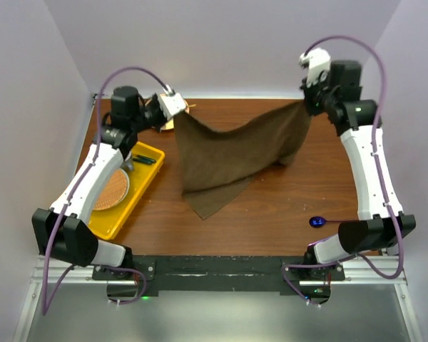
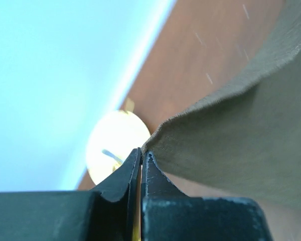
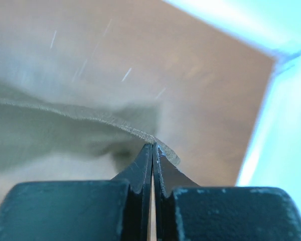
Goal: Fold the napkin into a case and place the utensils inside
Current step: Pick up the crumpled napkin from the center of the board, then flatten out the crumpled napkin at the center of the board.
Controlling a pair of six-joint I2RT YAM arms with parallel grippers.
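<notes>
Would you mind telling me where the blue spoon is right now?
In the top view, the blue spoon lies on the table at the near right, beside the right arm, apart from the napkin.

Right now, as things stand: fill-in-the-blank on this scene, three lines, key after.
1. The left hand and right hand each pinch a ____ of the napkin.
2. The blue spoon lies on the table near the ____ arm's base.
3. The woven mat sits in the ____ tray.
Missing: corner; right; yellow.
</notes>
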